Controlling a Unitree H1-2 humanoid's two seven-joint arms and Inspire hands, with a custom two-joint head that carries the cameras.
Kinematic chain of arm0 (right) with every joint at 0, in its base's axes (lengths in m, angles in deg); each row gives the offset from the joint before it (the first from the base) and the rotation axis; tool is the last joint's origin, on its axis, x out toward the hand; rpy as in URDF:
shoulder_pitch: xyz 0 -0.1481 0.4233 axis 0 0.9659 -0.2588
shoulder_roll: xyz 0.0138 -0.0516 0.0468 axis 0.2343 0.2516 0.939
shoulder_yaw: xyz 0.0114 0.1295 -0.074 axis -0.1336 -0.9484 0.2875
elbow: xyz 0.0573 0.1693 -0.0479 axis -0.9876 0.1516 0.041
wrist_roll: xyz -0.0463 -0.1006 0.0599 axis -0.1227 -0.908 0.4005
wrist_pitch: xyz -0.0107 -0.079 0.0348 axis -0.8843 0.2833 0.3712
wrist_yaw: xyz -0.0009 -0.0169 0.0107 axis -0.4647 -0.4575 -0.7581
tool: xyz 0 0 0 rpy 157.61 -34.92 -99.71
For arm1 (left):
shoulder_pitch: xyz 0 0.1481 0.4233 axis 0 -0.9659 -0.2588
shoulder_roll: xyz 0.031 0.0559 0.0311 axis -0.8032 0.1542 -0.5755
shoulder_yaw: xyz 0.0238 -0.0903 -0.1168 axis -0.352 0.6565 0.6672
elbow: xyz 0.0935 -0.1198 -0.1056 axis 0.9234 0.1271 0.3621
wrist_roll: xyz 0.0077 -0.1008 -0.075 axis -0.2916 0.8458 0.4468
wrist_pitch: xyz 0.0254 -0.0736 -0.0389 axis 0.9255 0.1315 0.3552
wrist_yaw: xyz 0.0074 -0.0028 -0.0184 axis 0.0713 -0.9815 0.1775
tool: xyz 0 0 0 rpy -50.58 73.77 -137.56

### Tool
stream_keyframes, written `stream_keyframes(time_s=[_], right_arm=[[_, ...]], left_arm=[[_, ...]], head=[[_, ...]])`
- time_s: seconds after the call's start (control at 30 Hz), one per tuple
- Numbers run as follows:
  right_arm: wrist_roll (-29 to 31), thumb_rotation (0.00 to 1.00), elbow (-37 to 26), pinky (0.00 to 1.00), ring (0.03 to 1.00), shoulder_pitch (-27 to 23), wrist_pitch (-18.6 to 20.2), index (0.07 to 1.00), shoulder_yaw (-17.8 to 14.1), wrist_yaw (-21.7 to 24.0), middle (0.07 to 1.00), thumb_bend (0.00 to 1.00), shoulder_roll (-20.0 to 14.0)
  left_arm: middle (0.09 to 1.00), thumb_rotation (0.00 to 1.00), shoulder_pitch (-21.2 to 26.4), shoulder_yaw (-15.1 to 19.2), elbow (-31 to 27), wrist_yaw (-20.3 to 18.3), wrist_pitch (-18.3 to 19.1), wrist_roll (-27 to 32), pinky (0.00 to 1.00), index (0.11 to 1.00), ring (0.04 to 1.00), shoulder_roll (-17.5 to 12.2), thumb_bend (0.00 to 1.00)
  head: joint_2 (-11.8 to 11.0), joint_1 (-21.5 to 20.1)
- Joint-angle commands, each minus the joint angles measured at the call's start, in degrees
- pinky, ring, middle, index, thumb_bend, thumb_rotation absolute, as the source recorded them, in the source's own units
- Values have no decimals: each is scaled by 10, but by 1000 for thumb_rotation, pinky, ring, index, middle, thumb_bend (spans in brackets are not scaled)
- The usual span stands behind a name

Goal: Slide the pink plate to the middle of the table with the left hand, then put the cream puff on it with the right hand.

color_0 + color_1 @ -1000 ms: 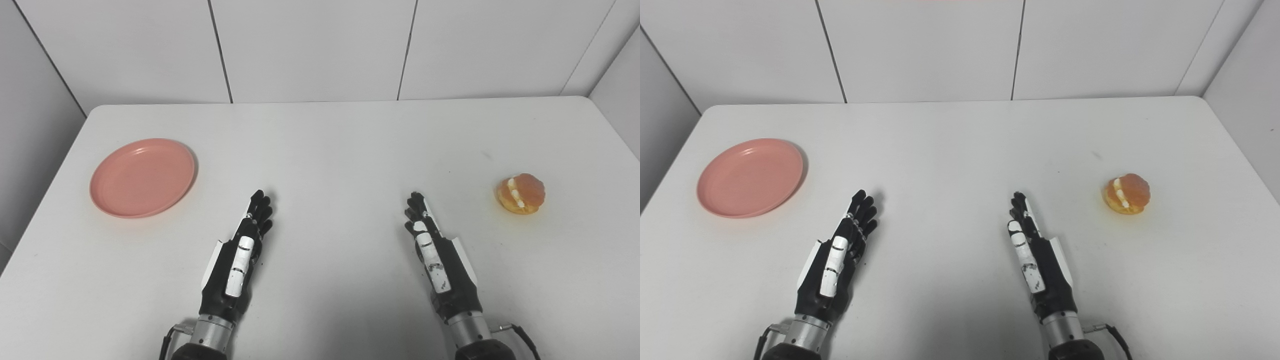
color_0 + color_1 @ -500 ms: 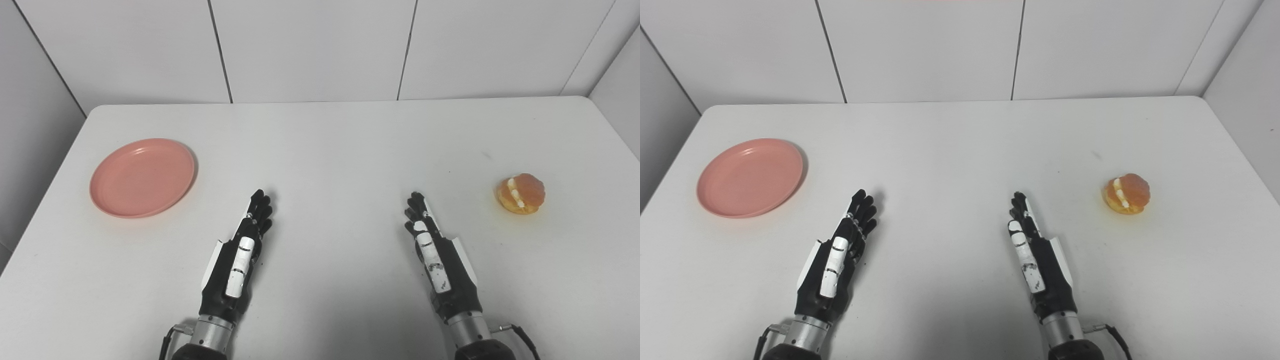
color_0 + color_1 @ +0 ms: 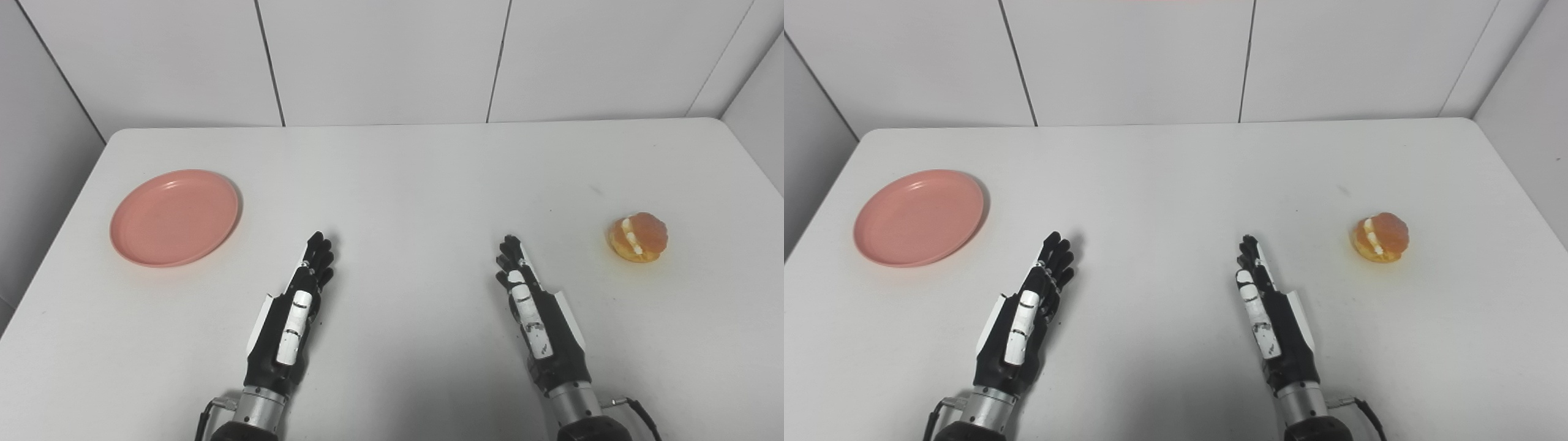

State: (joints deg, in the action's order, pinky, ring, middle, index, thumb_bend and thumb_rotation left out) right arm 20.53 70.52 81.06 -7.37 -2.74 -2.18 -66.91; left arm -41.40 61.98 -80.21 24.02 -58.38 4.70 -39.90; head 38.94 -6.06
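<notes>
- While both hands are sitting low over the table (image 3: 392, 184), nothing is changing: over the last second the left hand (image 3: 293, 312) and the right hand (image 3: 534, 309) are keeping the very same pose, and the plate and the puff are lying exactly where they were.
- That stillness is telling us, as I judge it, that the task is not yet getting under way; the slide of the plate is the step now waiting.
- The left hand is holding nothing, its fingers (image 3: 320, 248) stretched out straight and pointing away from the robot, palm turned edge-on toward the middle.
- The right hand is mirroring it, empty too, its fingers (image 3: 509, 251) extended forward and not closing on anything.
- The pink plate (image 3: 174, 217) is lying flat, ahead of the left hand and well out to its outer side, clearly apart from it, with bare table in between.
- The cream puff (image 3: 638, 237) is sitting ahead of the right hand's wrist and off to its outer side, roughly level with its fingertips, near but not touching.
- Between the two hands the middle of the table is lying open, and that is where the plate is meant to be going.
- The left hand is needing to swing outward and forward to reach the plate's far rim before any sliding, I reckon; the right hand is likely waiting its turn.
</notes>
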Motion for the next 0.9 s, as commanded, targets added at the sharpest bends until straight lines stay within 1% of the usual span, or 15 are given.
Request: stream_keyframes(time_s=[0.0,0.17,0.3,0.4,0.43,0.47,0.53,0.57,0.6,0.7,0.73,0.77,0.87], right_arm=[[-2,1000,-6,991,993,4,-5,1000,0,-2,1000,315,2],[-4,1000,-5,985,990,5,-9,1000,0,-2,1000,307,0],[-2,1000,2,986,989,5,-16,1000,-1,-1,1000,316,-2],[0,1000,11,977,985,5,-31,1000,-3,1,1000,308,-6],[1,1000,13,979,986,5,-35,1000,-4,2,1000,306,-7],[4,1000,17,979,987,6,-39,1000,-4,4,1000,304,-10],[8,1000,21,988,990,7,-44,1000,-6,7,1000,304,-13],[11,1000,24,996,993,7,-47,1000,-6,9,1000,304,-15],[13,1000,27,999,995,7,-50,1000,-7,10,1000,303,-16],[28,1000,38,1000,999,7,-61,1000,-9,19,1000,304,-22],[30,1000,40,1000,1000,8,-64,1000,-9,20,1000,308,-24],[33,1000,43,1000,1000,8,-66,1000,-10,21,1000,309,-25],[38,1000,49,1000,1000,7,-75,1000,-12,26,1000,308,-30]], left_arm=[[1000,1000,-16,-1,28,0,1,-2,1000,1000,1000,-3,452],[1000,1000,-17,-2,34,-1,-4,-4,1000,1000,1000,-4,458],[1000,1000,-15,-5,42,-2,-6,-6,1000,1000,1000,-3,463],[1000,1000,-16,-9,47,1,-3,-13,1000,1000,1000,1,478],[1000,1000,-16,-10,50,2,-5,-14,1000,1000,1000,2,481],[1000,1000,-15,-12,55,4,-10,-18,1000,1000,1000,3,483],[1000,1000,-14,-14,63,9,-18,-26,999,1000,1000,7,488],[1000,1000,-13,-14,68,11,-22,-29,994,1000,997,9,488],[1000,1000,-13,-15,71,12,-25,-30,991,1000,996,11,487],[1000,1000,-11,-16,82,16,-33,-35,986,1000,992,17,480],[1000,1000,-11,-17,84,18,-34,-37,981,1000,989,18,481],[1000,1000,-11,-18,87,20,-35,-41,979,1000,988,20,481],[1000,1000,-10,-21,93,26,-38,-54,968,999,983,25,483]], head=[[0,0],[-4,6],[-14,25],[-29,52],[-29,52],[-39,66],[-46,76],[-55,86],[-56,89],[-73,111],[-73,111],[-80,124],[-85,140]])
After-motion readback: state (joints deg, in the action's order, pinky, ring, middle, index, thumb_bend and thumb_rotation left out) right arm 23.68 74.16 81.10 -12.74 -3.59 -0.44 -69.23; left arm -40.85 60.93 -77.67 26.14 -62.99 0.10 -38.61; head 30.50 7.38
